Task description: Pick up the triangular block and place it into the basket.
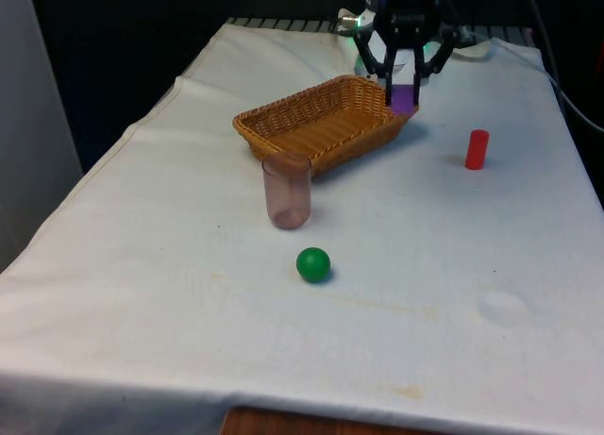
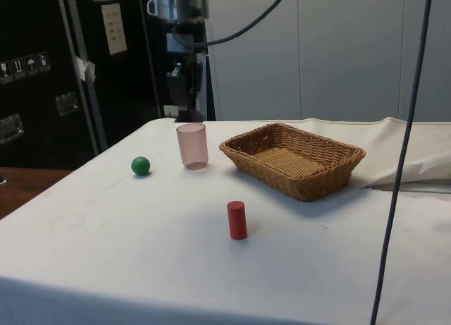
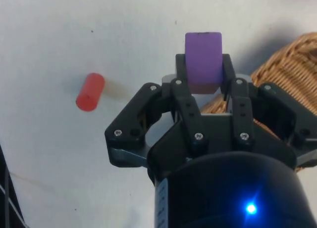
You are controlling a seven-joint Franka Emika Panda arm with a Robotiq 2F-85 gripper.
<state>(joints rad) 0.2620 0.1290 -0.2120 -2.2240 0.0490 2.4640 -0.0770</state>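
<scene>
Fingers [image 3: 229,72] were pinched on a purple block [image 3: 203,61], one pad against each side face. Block: matte, solid purple, flat faces; from the wrist it read as a squarish end with a slightly rounded upper edge. Its triangular outline could not be confirmed from any view. In the front view the block [image 1: 403,98] showed as a small purple patch hanging between the black fingers.

Gripper [image 1: 403,93] was held above the table, at the basket's far right corner in the front view, the block well above the rim there. Whether the block was inside the rim line or just outside it could not be told. In the wrist view the wicker edge lay just beside the block, with white cloth under most of it.

Basket [image 1: 326,124]: shallow, rectangular, tan wicker, set at an angle on the table [image 1: 142,293], nothing visible inside.

Cup [image 1: 287,191]: translucent pinkish, upright, just near of the basket's near corner.

Green ball [image 1: 313,264]: nearer still, apart from the cup.

Red cylinder [image 1: 478,149]: upright, well to the front view's right of the basket, apart from everything else.
</scene>
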